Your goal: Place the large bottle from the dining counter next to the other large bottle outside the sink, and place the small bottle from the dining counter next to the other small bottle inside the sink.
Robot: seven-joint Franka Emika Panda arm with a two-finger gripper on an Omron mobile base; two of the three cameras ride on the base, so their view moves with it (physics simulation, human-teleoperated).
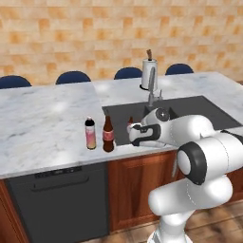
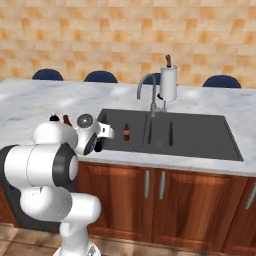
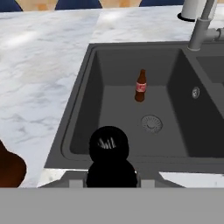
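On my left base view, going from the left, the pale pink-orange bottle (image 1: pixel 90 134) with its dark cap stands upright on the marble counter (image 1: pixel 42 123), and the brown glass bottle (image 1: pixel 108 135) with the red label stands upright just beside it on the right, both outside the sink (image 1: pixel 190 110) near its left edge. Next comes my gripper (image 1: pixel 131 134), reaching out level over the sink's front left corner. In the hand view the small black bottle (image 3: pixel 109 159) sits between the finger tips (image 3: pixel 77 183) at the bottom, seen from above along its neck, with a round glossy black top and a broader black body below it. The claw is narrow and clamped on that bottle; I see the tips pressed close at either side of its body. The bottle hangs above the front rim of the basin, over the left compartment. Farther in, a small brown bottle with a red label (image 3: pixel 140 86) stands upright on the dark grey floor of that same compartment, just behind the round drain (image 3: pixel 151 123), well apart from what I hold. In the right base view the same small bottle (image 2: pixel 126 132) stands left of the divider. Right of that, the chrome faucet (image 1: pixel 152 88) rises behind the basin, and a white canister (image 1: pixel 149 73) stands behind it on the counter.
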